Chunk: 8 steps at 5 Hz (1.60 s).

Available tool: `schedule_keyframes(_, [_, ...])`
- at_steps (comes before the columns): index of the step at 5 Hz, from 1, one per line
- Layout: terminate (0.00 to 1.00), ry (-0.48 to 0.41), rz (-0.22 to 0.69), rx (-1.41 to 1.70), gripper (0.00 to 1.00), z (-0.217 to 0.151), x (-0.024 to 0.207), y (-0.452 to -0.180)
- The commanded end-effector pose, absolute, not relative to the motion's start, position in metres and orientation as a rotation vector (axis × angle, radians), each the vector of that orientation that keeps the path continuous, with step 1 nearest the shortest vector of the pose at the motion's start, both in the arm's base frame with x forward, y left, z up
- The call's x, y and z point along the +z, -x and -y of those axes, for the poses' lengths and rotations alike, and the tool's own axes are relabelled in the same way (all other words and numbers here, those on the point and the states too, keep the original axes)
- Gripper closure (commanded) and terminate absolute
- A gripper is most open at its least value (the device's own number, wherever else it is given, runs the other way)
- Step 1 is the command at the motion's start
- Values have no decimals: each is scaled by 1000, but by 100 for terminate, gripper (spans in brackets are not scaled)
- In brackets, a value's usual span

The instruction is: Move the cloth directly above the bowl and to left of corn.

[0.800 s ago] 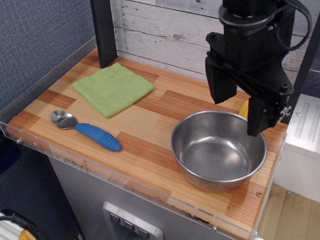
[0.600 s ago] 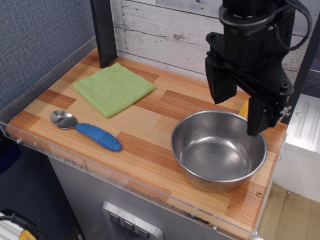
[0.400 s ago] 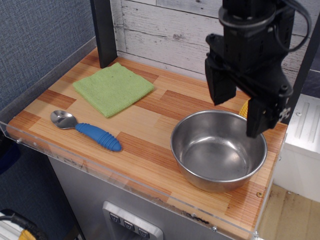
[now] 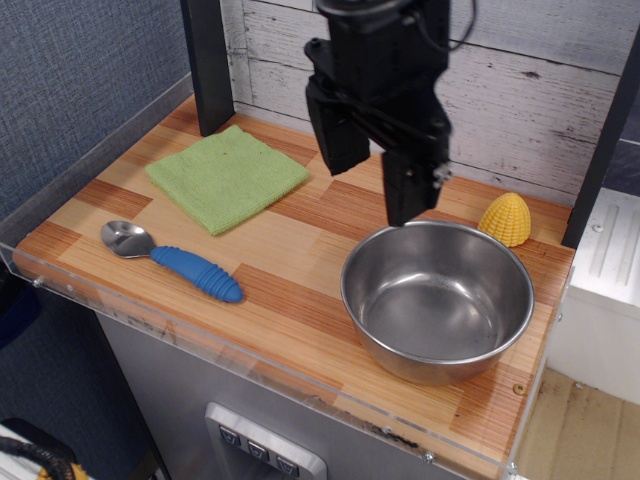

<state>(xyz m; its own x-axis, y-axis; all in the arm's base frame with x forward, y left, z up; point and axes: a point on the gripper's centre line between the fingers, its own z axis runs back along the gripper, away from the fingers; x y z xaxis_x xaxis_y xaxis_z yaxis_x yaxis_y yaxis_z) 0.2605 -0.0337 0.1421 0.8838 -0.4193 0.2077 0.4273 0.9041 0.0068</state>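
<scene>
**Here, a black gripper hangs above the counter behind a steel bowl**

Here we take the large, shiny steel bowl (image 4: 437, 300) as our landmark; it sits toward the right front of a wooden tabletop (image 4: 290, 265) with orange and pale stripes.

Above the bowl's back-left rim we see the black gripper (image 4: 370, 178), lifted off the surface. Its two fingers (image 4: 403, 190) point downward with a clear gap between them, so it is released and carries nothing. The nearer finger's tip appears just over the bowl's far rim, though we cannot tell how high it hangs.

Behind the bowl and to its right, near its far-right rim but apart from it, stands the corn (image 4: 505, 218), a small yellow cone with a bumpy surface, upright on its base.

Well to the left of the bowl and farther back lies the cloth (image 4: 227, 176), a light green terry square, flat on the wood and turned so one corner points toward us. It is apart from the gripper.

Left of the bowl and nearer the front edge we see a spoon (image 4: 170, 258) with a metal scoop and a ribbed blue handle, lying just in front of the cloth without touching it.

Behind the tabletop runs a whitewashed plank wall (image 4: 560, 90).
</scene>
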Motion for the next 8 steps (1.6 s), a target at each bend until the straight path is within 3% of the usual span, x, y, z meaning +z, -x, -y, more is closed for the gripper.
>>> schedule_keyframes(1, [0, -9, 244, -253, 0, -48, 146, -254])
schedule_keyframes(3, [0, -30, 250, -74, 0, -123, 129, -266])
schedule_keyframes(5, [0, -50, 224, -6, 0, -161, 105, -287])
schedule_keyframes(8, [0, -79, 209, -12, 0, -157, 69, -343])
